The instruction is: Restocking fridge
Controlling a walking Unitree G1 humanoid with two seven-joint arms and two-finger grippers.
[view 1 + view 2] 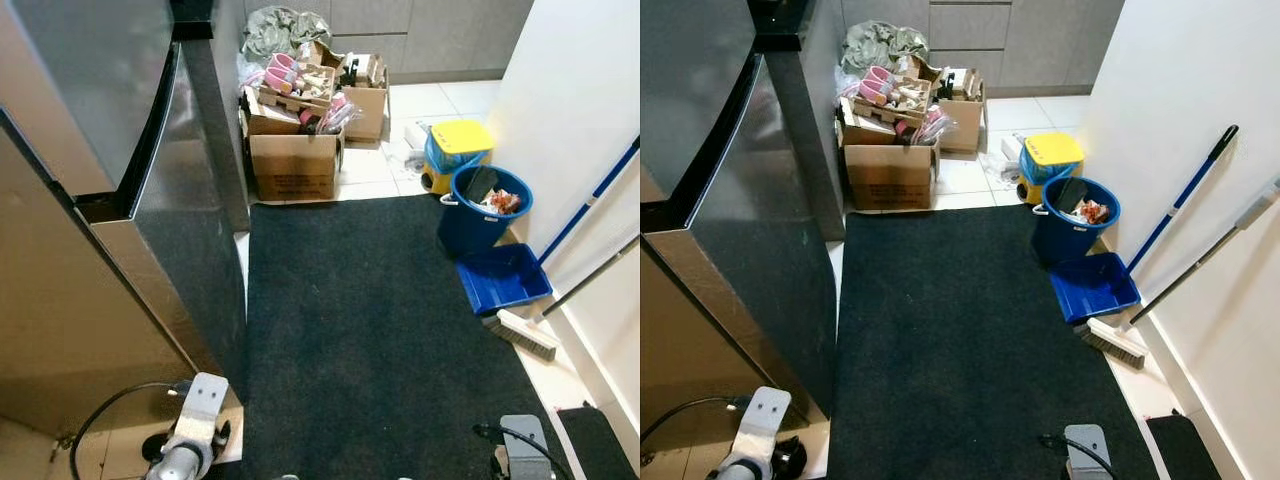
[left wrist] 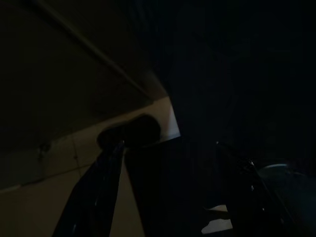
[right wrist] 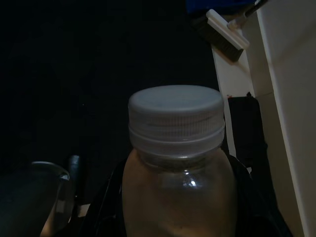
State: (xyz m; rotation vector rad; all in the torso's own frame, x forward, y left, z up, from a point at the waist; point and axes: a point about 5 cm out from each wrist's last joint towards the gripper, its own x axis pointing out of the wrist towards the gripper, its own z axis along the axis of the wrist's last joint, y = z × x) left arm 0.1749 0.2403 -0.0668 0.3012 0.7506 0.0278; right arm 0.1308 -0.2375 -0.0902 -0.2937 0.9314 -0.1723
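Note:
The fridge (image 1: 150, 200) stands at my left with its dark steel doors closed. In the right wrist view a clear bottle (image 3: 175, 163) of pale brown liquid with a white cap sits upright between the black fingers (image 3: 106, 207); my right gripper (image 3: 177, 207) is shut on it. My right arm (image 1: 522, 440) hangs low over the dark mat. My left arm (image 1: 195, 430) hangs by the fridge's lower corner. The left wrist view is very dark; my left gripper (image 2: 168, 148) is open, nothing between its fingers.
A dark mat (image 1: 370, 340) runs ahead along the fridge. Full cardboard boxes (image 1: 292, 165) stand at its far end. A blue bucket (image 1: 483, 210), yellow-lidded tub (image 1: 455, 150), blue dustpan (image 1: 503, 277) and brush (image 1: 522, 335) line the white wall (image 1: 580, 120) on the right.

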